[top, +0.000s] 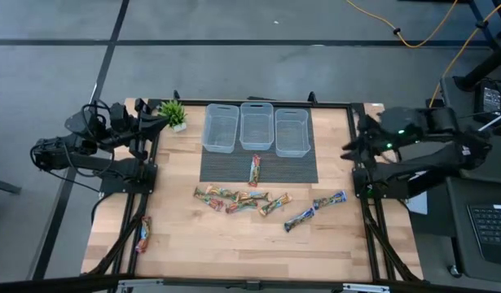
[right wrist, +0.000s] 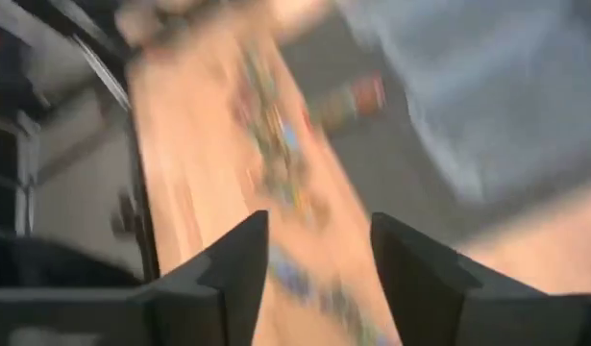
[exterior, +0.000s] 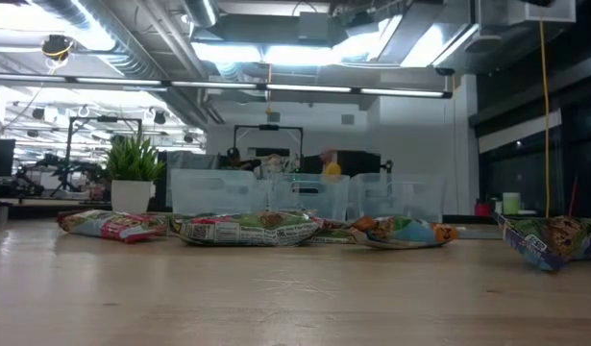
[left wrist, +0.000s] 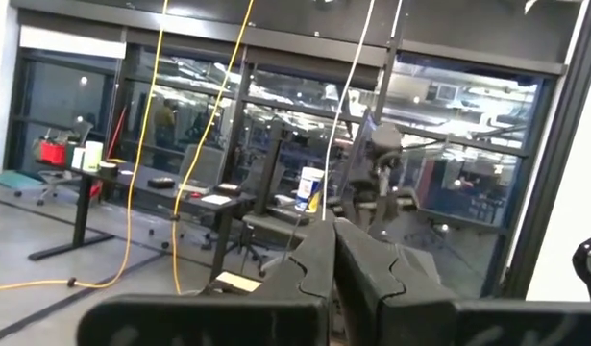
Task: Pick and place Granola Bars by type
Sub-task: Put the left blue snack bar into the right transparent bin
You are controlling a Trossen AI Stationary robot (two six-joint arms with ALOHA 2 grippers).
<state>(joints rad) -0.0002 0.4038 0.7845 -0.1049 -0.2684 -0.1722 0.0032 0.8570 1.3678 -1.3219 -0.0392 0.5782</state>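
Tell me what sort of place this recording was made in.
Probably an open-plan lab or workshop: exposed ceiling ducts, strip lights overhead, glass partitions and desks beyond the wooden table.

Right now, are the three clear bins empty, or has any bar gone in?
Empty. In the high view all three clear bins show bare bottoms; the granola bars lie on the table, one on the dark mat.
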